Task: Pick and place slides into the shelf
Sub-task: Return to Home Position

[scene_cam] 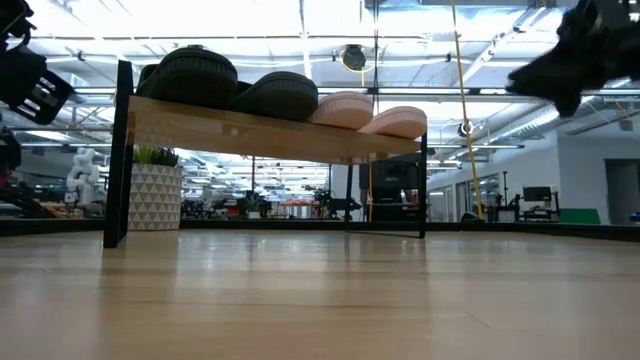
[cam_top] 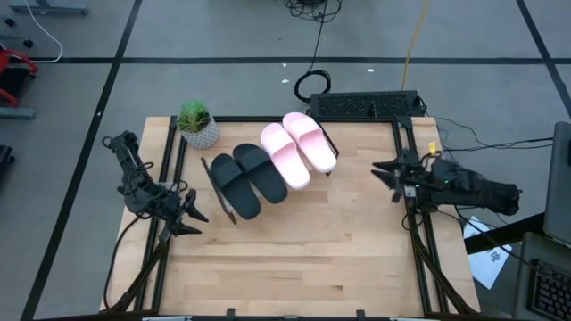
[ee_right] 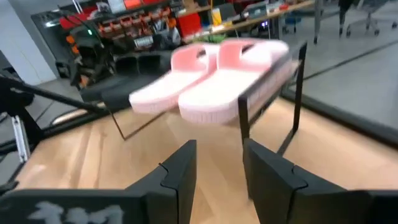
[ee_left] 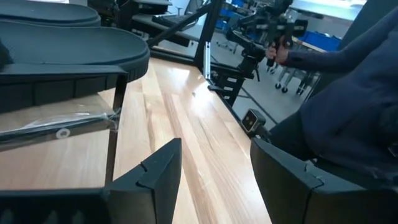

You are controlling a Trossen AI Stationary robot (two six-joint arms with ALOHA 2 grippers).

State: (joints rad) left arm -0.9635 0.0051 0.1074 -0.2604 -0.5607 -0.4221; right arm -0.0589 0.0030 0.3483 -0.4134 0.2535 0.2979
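All the slides lie side by side on top of the shelf (scene_cam: 270,130), soles down. The black pair (cam_top: 247,178) is on the left and the pink pair (cam_top: 299,150) on the right. The shelf stands on its dark legs at the table's far middle. My left gripper (cam_top: 192,216) hovers open at the table's left edge, near the shelf's left end, and its wrist view shows a black slide (ee_left: 74,43) close by. My right gripper (cam_top: 385,171) hovers open at the table's right edge and faces the pink pair (ee_right: 217,81). Nothing is between the fingers of either gripper.
A small potted plant (cam_top: 196,125) stands at the far left corner, behind the shelf's left end. A dark device (cam_top: 366,105) with cables sits at the far right edge. Bare wooden tabletop (cam_top: 303,254) spreads in front of the shelf. A person's dark sleeve (ee_left: 348,93) shows beyond the table.
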